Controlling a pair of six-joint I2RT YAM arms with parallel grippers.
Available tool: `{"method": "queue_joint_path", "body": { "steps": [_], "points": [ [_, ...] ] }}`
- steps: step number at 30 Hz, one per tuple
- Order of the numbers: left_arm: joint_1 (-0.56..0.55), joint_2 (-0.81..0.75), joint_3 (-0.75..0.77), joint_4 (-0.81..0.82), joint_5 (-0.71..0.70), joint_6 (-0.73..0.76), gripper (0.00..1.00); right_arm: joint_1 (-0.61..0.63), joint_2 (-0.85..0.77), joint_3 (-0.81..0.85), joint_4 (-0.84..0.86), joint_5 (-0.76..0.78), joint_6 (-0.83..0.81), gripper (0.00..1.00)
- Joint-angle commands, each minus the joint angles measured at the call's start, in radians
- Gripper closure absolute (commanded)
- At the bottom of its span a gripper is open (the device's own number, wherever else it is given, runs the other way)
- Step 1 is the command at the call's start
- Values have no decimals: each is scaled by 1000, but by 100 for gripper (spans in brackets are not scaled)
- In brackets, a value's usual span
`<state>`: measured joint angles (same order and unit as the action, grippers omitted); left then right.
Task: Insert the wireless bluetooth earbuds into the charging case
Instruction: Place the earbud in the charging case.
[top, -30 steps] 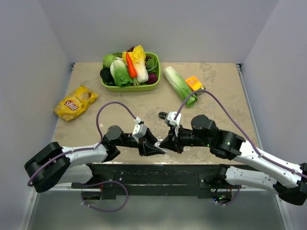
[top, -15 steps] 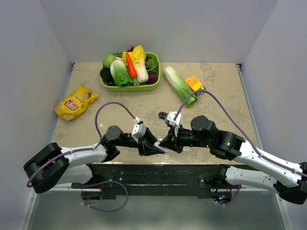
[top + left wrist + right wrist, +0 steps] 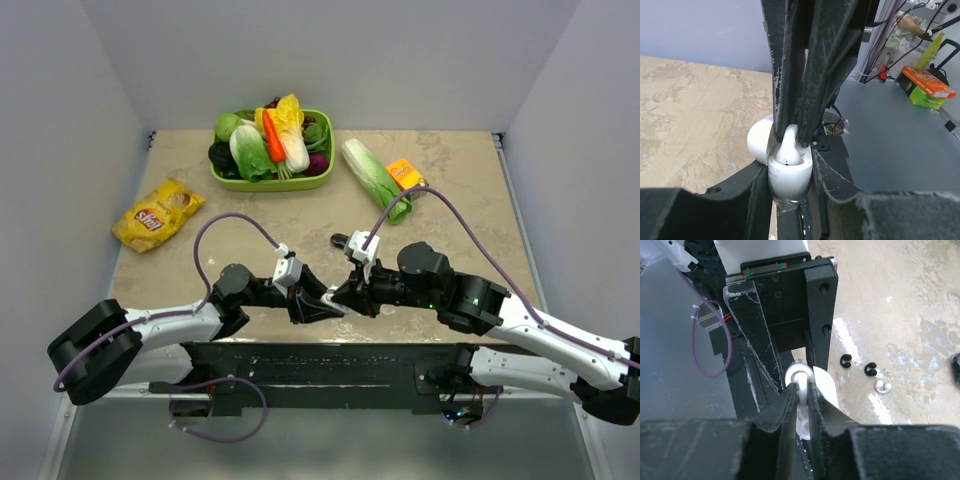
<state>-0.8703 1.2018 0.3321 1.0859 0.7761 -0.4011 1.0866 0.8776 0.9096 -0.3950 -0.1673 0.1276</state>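
My left gripper [image 3: 790, 181] is shut on a white charging case [image 3: 790, 177], held upright with its lid [image 3: 759, 142] open to the left. My right gripper [image 3: 801, 395] is shut on a white earbud [image 3: 802, 390] and holds it from above in the case's well [image 3: 789, 152]. In the top view the two grippers meet tip to tip near the table's front edge, left [image 3: 316, 306] and right [image 3: 340, 297]. Two black earbuds [image 3: 845, 360] [image 3: 870, 369] and one white earbud [image 3: 882, 386] lie loose on the table beside the case.
A green basket [image 3: 272, 184] of vegetables stands at the back. A bok choy [image 3: 372, 178] and an orange box [image 3: 405, 173] lie at the back right. A yellow chips bag [image 3: 157, 213] lies at the left. A small dark object [image 3: 340, 240] sits beyond my right wrist.
My left gripper has shifted slightly with the case and my right gripper has edged toward it. The fingertips now meet more closely.
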Motion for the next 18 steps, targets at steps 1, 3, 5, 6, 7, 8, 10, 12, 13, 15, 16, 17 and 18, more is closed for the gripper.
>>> {"method": "queue_joint_path", "body": {
  "steps": [1,3,5,6,7,8,10,12,13,15,16,17,18],
  "points": [
    [-4,-22,4,121,-44,2,100,10,-2,-15,18,20,23,77],
    [-4,-21,-1,127,-46,1,100,10,-5,-14,22,29,27,72],
    [-4,-21,-5,138,-51,-2,100,10,-3,-12,22,38,32,69],
    [-4,-21,-8,144,-51,-7,100,10,-2,-9,19,40,32,66],
    [-4,-19,-10,152,-54,-8,100,10,-3,-9,21,43,36,63],
    [-4,-19,-10,151,-54,-8,100,10,-6,-9,22,46,40,61],
    [-4,-19,-15,152,-61,-8,100,12,-17,-5,35,61,52,57],
    [-4,-19,-24,158,-64,-10,100,10,-37,2,44,83,61,55],
    [-4,-18,-24,167,-67,-12,100,10,-45,5,47,95,66,55],
    [-4,-18,-28,173,-69,-16,100,12,-57,9,50,106,72,55],
    [-4,-16,-27,177,-67,-18,100,10,-57,11,51,112,76,56],
    [-4,-15,-27,178,-67,-18,100,10,-58,12,51,117,79,57],
    [-4,-15,-28,180,-67,-19,100,12,-58,12,53,118,83,61]
  ]
}}
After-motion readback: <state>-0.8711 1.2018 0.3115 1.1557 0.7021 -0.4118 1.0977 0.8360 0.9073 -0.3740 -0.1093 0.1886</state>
